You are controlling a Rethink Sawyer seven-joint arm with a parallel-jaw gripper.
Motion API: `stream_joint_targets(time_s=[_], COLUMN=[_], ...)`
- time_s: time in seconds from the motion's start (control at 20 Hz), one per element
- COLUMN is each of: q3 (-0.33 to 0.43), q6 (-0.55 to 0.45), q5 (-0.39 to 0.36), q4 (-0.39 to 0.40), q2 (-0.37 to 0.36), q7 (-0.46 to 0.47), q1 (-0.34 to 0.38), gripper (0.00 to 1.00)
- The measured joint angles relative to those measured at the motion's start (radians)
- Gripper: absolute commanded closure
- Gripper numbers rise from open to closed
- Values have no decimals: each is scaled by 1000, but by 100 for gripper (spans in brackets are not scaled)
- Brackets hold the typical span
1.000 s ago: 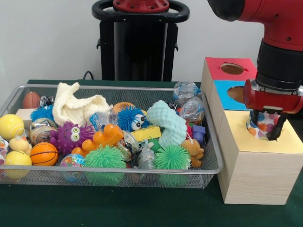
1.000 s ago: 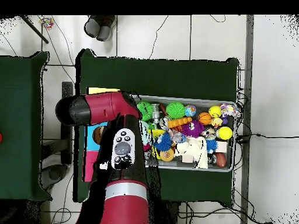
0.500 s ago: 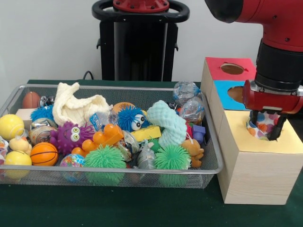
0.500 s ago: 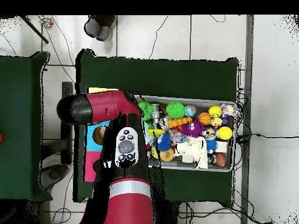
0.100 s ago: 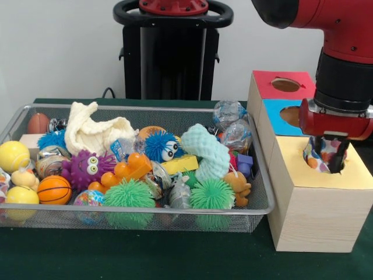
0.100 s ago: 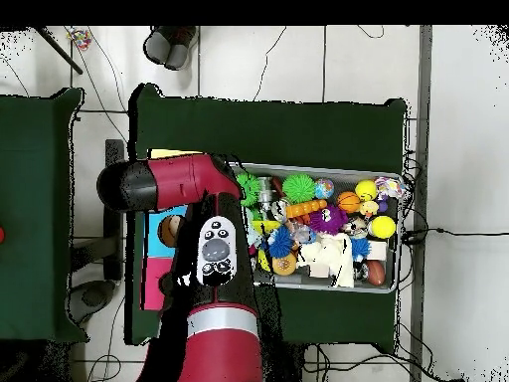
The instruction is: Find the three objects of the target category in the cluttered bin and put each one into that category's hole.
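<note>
My gripper (image 5: 326, 160) hangs over the round hole in the yellow top of the wooden box (image 5: 309, 204), at the right in the front view. It is shut on a cloth with a multicoloured pattern (image 5: 322, 153), whose lower part sits in the mouth of the hole. Behind the yellow section lie a blue section with a hole (image 5: 291, 115) and a red section with a hole (image 5: 285, 84). In the overhead view the red arm (image 6: 214, 249) covers the gripper, the cloth and most of the box.
The wire mesh bin (image 5: 145, 108) stands left of the box. It is packed with toys: several spiky balls, an orange basketball (image 5: 53, 189), yellow balls, a cream cloth (image 5: 96, 131), a teal plush (image 5: 207, 151) and wrapped balls (image 5: 230, 114). The table is green.
The gripper has turned slightly over the yellow hole and the patterned cloth shows less between its fingers. The toys in the bin have not moved.
</note>
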State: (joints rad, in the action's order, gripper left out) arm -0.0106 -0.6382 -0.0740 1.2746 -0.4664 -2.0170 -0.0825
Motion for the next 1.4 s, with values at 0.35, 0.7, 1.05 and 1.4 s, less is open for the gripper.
stream_joint_targets(time_s=[0.35,0.7,1.05,1.4], q3=[14,18,19,21], q6=[0,0,0,1], q5=[-1,-3,-3,-6], q4=[0,5,5,-1], q2=[-18,-25,-24,-2], q7=[0,0,0,0], q1=[0,3,5,6], gripper=[100,100,100,100])
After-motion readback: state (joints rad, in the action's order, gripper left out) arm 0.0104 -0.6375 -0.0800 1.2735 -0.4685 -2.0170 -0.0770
